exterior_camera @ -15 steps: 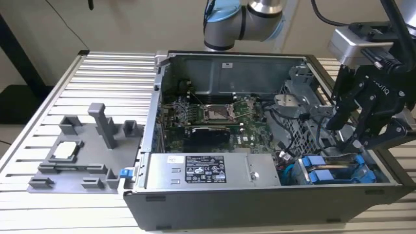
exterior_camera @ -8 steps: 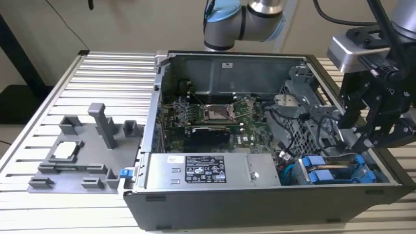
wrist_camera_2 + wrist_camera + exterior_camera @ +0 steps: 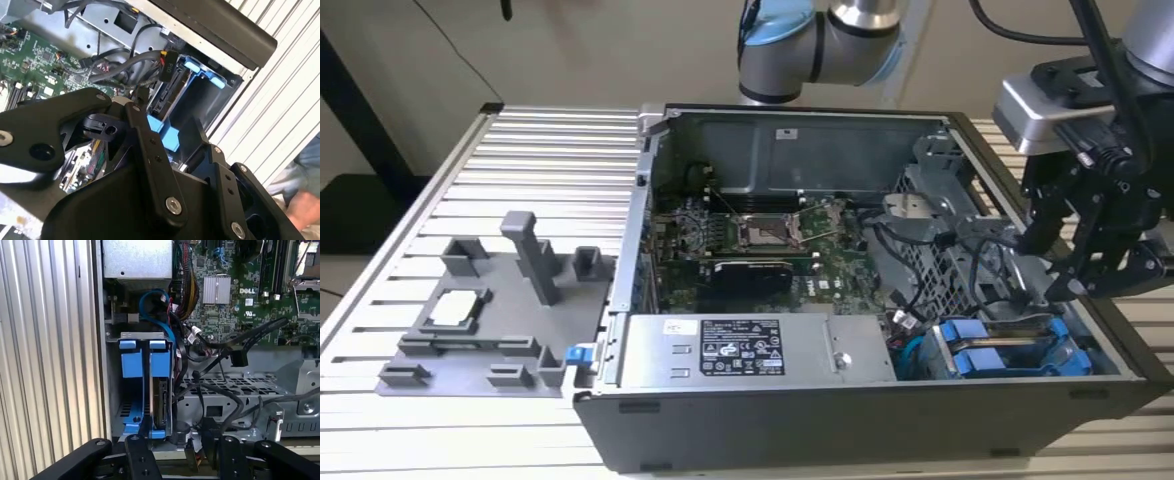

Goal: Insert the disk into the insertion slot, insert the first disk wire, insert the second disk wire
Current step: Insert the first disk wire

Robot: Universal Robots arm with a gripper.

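The case lies open, and the insertion slot (image 3: 142,334) is the grey cage at its corner. Two blue end tabs stand side by side there. Behind one tab (image 3: 160,362) I see the disk (image 3: 160,400) seated edge-on; another blue-tabbed carrier (image 3: 129,364) sits beside it. In the exterior view the blue tabs (image 3: 981,362) lie low at the exterior view's right. My gripper (image 3: 175,440) (image 3: 1063,255) (image 3: 172,112) hovers just above the cage, open, with nothing held. A loose black connector (image 3: 239,358) hangs on its cable over the perforated cage. Another black plug (image 3: 167,62) on a wire bundle is close to one fingertip (image 3: 142,95).
A silver power supply (image 3: 740,348) sits beside the slot, with the motherboard (image 3: 761,235) behind it. The taller perforated cage (image 3: 921,250) carries several cables. A grey fixture (image 3: 494,300) stands on the ribbed table (image 3: 520,150). A person's hand (image 3: 300,205) shows beyond the case.
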